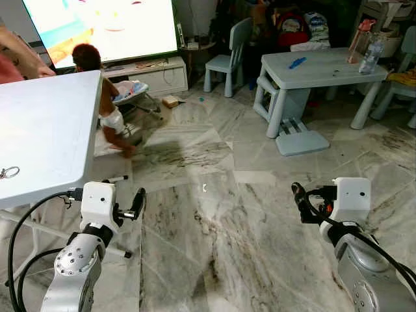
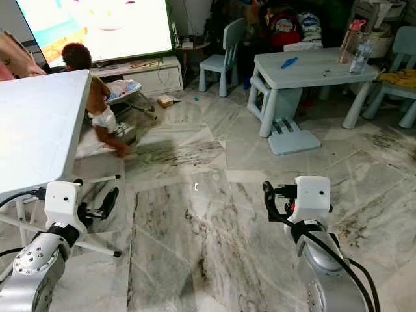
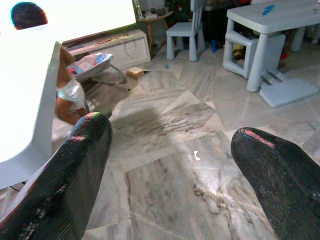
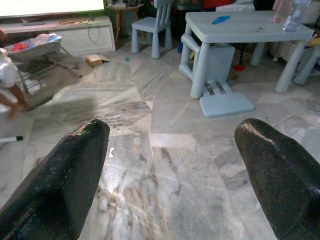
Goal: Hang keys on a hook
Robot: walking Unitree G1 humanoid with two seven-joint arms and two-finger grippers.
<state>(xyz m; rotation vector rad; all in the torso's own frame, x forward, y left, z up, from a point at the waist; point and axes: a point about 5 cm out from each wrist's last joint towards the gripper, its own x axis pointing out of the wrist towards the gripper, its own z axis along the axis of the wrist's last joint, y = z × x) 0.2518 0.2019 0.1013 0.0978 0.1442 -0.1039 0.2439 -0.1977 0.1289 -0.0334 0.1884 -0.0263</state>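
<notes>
Keys on the table's near edge, both my claws empty over the marble floor.

The key ring [image 1: 9, 172] lies on the white folding table [image 1: 45, 130], close to its near edge and toward my left; my left gripper [image 1: 138, 205] hovers slightly above and beyond that edge, off the table's near right corner, well apart from the keys, its fingers [image 3: 65, 185] spread wide with only the marble floor [image 1: 214, 227] between them. My right gripper [image 1: 300, 203] hovers over the floor far to the right, fingers [image 4: 60, 185] likewise apart and holding nothing. Past the table's far corner a small child [image 1: 104, 97] crouches by a baby bouncer [image 1: 130, 91]; a pale blue kids' table [image 1: 318, 68] and chair [image 1: 229, 58] stand beyond.
</notes>
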